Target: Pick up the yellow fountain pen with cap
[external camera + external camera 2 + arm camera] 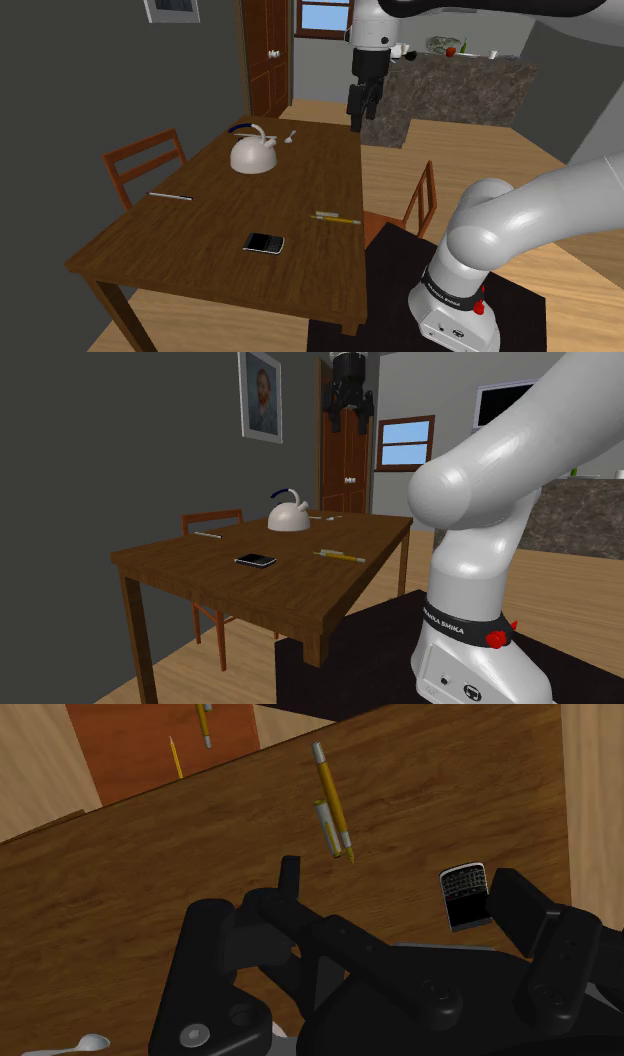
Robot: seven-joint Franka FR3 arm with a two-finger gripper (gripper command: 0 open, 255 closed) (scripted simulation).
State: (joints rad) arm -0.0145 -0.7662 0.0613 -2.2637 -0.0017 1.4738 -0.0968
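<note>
The black gripper (362,113) hangs high above the far end of the wooden table (150,245), at the top centre of the shoulder view, its two fingers standing apart with nothing between them. The yellow fountain pen (335,217) lies flat near the table's right-hand edge, just right of that view's centre. A black phone (264,242) lies lower left of it and a white kettle (252,153) sits well apart, further up the frame.
</note>
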